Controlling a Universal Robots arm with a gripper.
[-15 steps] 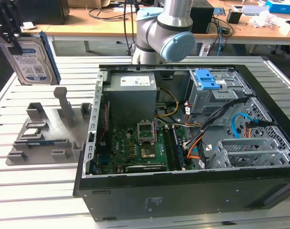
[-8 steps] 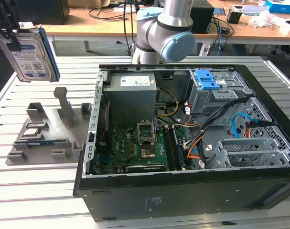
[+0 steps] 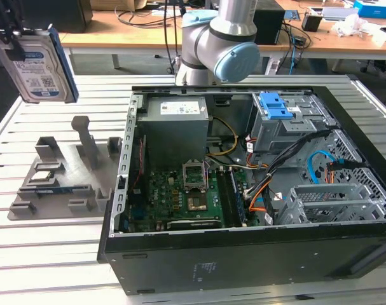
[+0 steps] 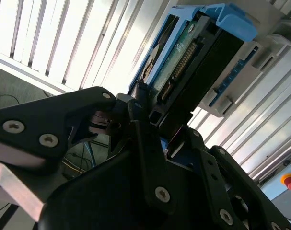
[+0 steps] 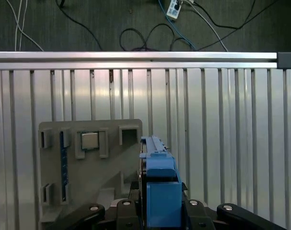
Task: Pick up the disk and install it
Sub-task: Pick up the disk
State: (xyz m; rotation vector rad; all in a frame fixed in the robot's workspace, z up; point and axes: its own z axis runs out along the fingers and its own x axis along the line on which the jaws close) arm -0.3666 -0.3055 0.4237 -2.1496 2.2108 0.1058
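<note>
Disk (image 3: 43, 70) clamped on edge in tool (image 5: 160, 211), held high over grey fixture (image 3: 65, 181), apparently clear.

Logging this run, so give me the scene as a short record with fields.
gripper: shut on the disk
disk: held on edge in the air at the exterior view's upper left, label facing that camera
grey holder: on the slatted table, below the disk
computer case: lying open, motherboard showing
drive bay: grey metal with blue latch, inside the case
task state: disk picked up, not yet in the case
</note>
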